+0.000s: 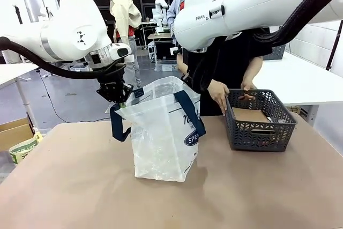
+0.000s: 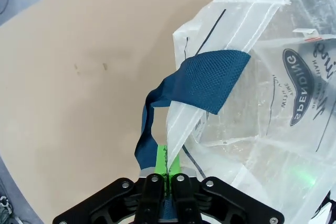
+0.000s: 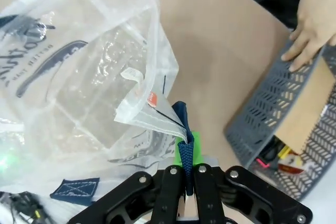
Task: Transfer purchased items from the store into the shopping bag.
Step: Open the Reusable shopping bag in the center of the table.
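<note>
The shopping bag [image 1: 166, 132] stood upright near the middle of the table [image 1: 69, 186], its mouth drawn open, its logo side turned toward the dark grey lattice basket [image 1: 257, 135] standing close to its right. Through the clear plastic no goods could be made out inside it. The flat brown cardboard box [image 1: 249, 115] lay in the basket, and the right wrist view showed a few small bright items [image 3: 283, 158] beside it in one corner.

The left gripper [image 2: 167, 163] was clamped tight on the bag's top edge just by one navy strap [image 2: 205, 80]. The right gripper [image 3: 186, 148] was pinched closed on the opposite rim, with the other strap's webbing between its pads. The two held the opening apart from either side.

One hand of the person [image 1: 218, 94] rested on the basket's rim nearest the bag; the other hand [image 1: 247, 96] gripped the basket's back rim.

Judging by this, the step in hand was holding the bag open while the person held the basket by its rim. The next move would call for both grips to stay firm and steady, mouth wide, so a hand could pass between the arms and drop goods in without snagging a strap
</note>
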